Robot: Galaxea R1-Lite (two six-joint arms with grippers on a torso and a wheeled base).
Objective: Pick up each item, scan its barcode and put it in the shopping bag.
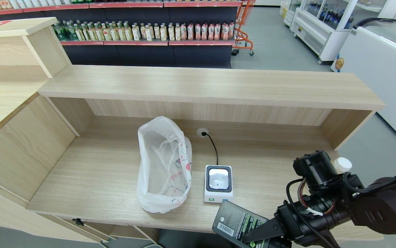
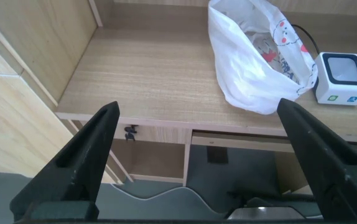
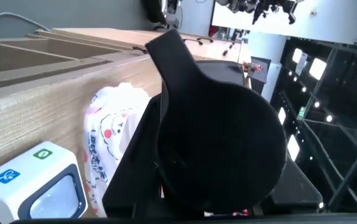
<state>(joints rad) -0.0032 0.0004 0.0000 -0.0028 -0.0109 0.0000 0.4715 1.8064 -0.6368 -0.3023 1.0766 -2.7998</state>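
step: scanning, likely | right gripper (image 1: pixel 251 237) clamping dark pack (image 1: pixel 234 220); left gripper (image 2: pixel 198 111) gaping | next: turning barcode (image 1: pixel 226 229) down over scanner (image 1: pixel 218 182), mid-counter

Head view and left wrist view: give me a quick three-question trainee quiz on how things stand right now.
1. True or false: the right gripper holds a dark packet with a barcode facing up.
2. What stands right beside the scanner on the counter? A) shopping bag B) red basket C) cardboard box
3. Fill in: the left gripper has its jaws ____.

Key: 1 true; 2 A; 3 open.
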